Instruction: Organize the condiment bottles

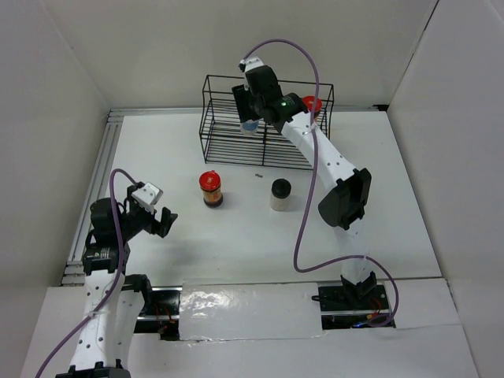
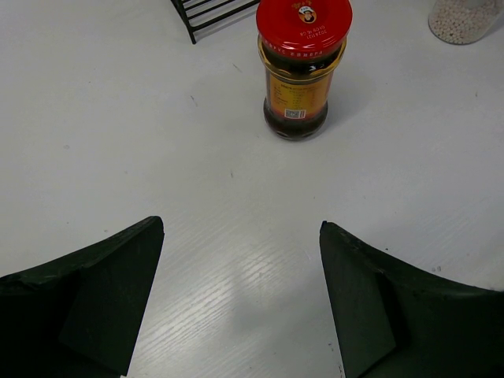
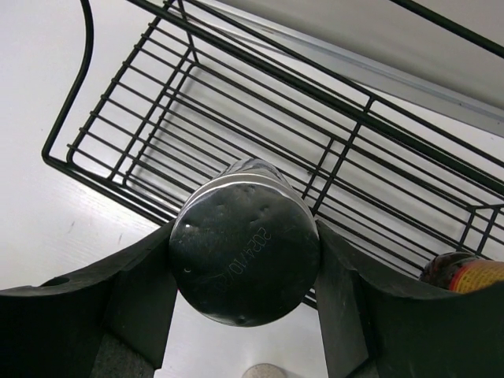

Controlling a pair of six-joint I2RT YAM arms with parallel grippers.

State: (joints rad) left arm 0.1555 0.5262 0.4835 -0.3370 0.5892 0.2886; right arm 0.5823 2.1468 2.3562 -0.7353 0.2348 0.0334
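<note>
left gripper [image 2: 240,299] hung low over the white table [image 2: 118,118], its black fingers [image 2: 94,291] spread wide and empty. one red-lidded brown jar [image 2: 303,71] stood upright just ahead, near the black-capped white bottle [image 1: 280,194]. right gripper [image 3: 244,264] was clamped on the silver-capped bottle [image 3: 236,236] at the front edge of the black wire rack [image 3: 370,101]; whether it touched the wires could not be told. the second red-lidded jar [image 3: 466,276] sat at the rack's right end.
</note>
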